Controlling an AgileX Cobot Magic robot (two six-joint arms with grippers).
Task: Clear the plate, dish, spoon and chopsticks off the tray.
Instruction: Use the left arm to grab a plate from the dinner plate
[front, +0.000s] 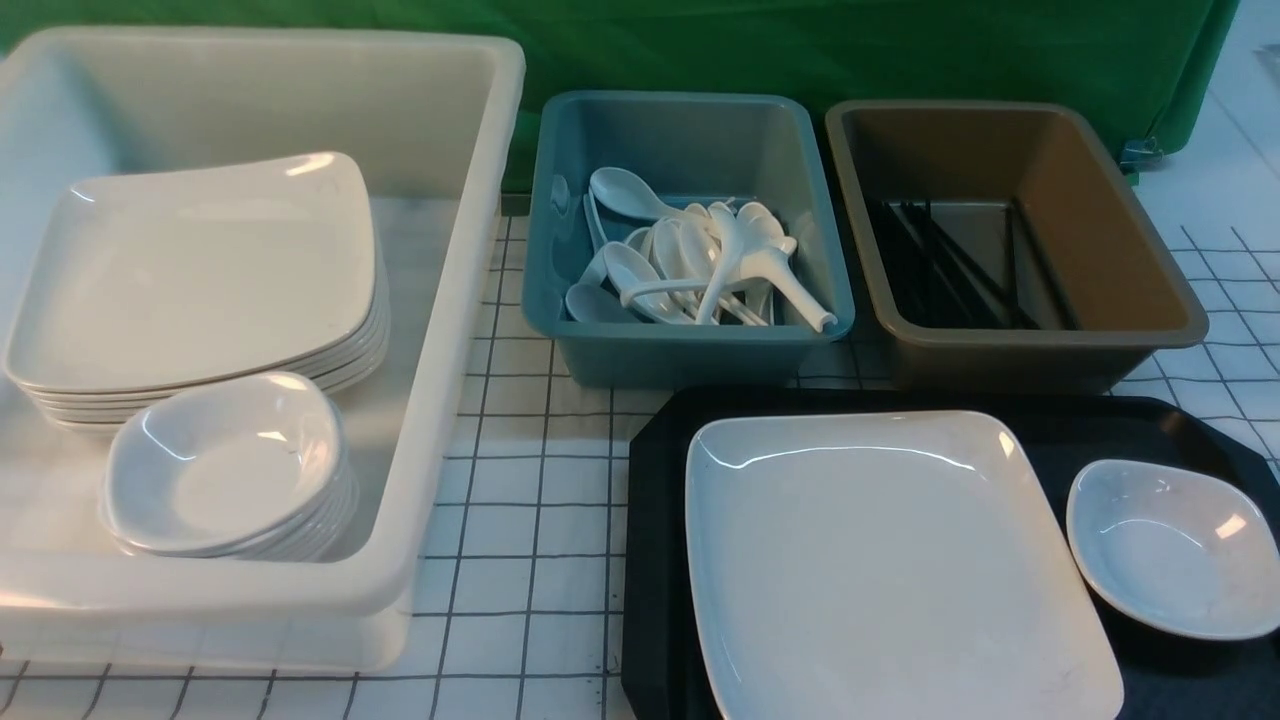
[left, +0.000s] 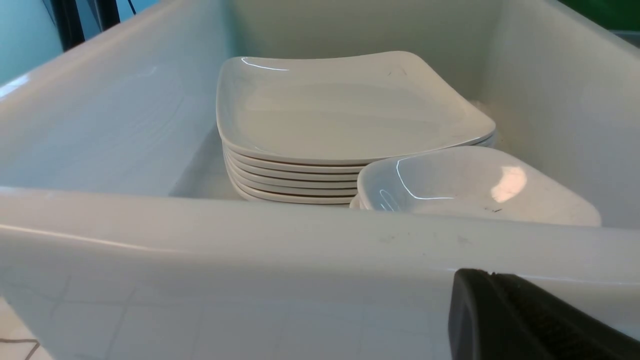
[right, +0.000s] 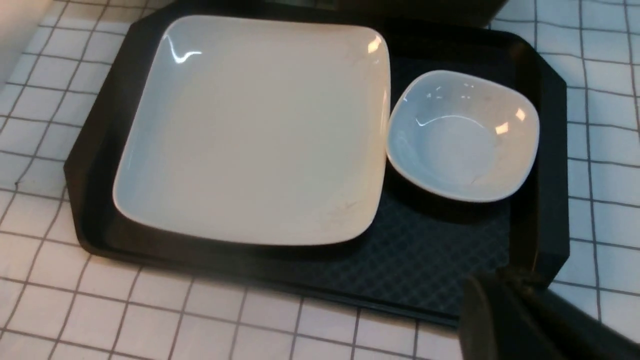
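Observation:
The black tray sits at the front right with the large white square plate on its left part. The small white dish is beside the plate on the tray's right. The right wrist view shows the same plate, dish and tray. My right gripper is shut and empty, over the tray's near corner. My left gripper is shut and empty, just outside the white tub's wall. No spoon or chopsticks show on the tray. Neither gripper appears in the front view.
A big white tub on the left holds a stack of plates and a stack of dishes. Behind the tray, a teal tub holds several white spoons. A brown tub holds black sticks.

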